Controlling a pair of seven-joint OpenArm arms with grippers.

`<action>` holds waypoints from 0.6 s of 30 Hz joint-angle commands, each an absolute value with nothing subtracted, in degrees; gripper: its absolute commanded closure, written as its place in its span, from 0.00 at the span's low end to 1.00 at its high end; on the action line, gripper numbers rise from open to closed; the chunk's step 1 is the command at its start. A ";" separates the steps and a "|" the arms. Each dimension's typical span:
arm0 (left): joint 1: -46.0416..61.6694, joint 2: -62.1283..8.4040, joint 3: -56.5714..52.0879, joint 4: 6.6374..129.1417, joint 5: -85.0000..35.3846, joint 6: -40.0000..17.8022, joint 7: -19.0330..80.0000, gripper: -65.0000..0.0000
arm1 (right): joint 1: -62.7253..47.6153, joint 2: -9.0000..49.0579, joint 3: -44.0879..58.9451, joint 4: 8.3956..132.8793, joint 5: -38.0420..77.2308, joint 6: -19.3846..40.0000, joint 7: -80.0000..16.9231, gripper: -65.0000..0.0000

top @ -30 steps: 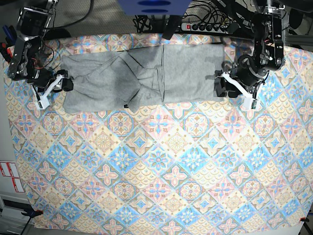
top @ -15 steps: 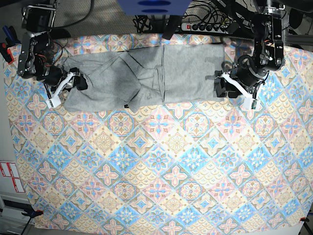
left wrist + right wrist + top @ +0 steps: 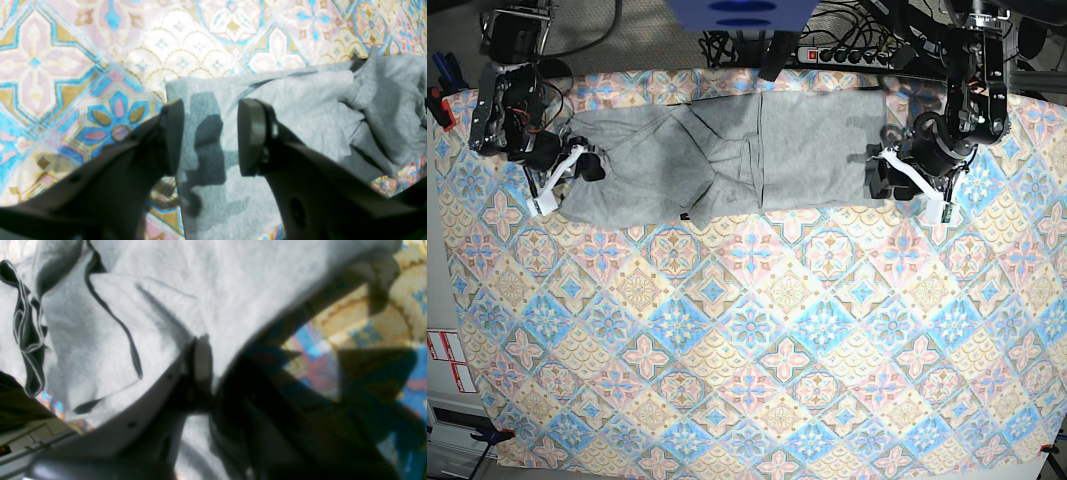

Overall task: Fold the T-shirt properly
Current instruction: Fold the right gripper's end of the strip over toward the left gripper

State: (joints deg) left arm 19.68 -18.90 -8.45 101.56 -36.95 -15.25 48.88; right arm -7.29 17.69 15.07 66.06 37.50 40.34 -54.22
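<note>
Grey T-shirt (image 3: 727,155): lies along table's far edge.
Right hand (image 3: 203,373): pinches its edge.
Left hand (image 3: 210,136): open; should close before lifting.

Tile-pattern cloth (image 3: 747,340) on table, power strip (image 3: 847,55) w/ cables behind

Tile-patterned cloth (image 3: 757,360), pastel blue, pink and beige, spread flat over the whole work surface. Black power strip (image 3: 847,55) lying beyond the cloth's far edge, among a tangle of black cables (image 3: 727,45). Blue rounded object (image 3: 739,14) at the top centre of the base view. White labels with red markings (image 3: 449,360) at the left edge.
</note>
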 commanded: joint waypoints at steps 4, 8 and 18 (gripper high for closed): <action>19.30 -19.38 -9.01 102.73 -37.58 -15.43 47.96 0.60 | -5.14 18.77 19.65 66.59 35.56 40.00 -56.04 0.98; 19.30 -19.38 -9.10 102.73 -37.58 -15.43 47.87 0.60 | -2.33 19.12 21.76 66.59 35.47 40.00 -56.04 0.99; 19.30 -19.38 -9.10 102.81 -37.58 -15.43 47.87 0.60 | 0.48 19.12 26.68 66.59 32.31 40.00 -52.09 0.99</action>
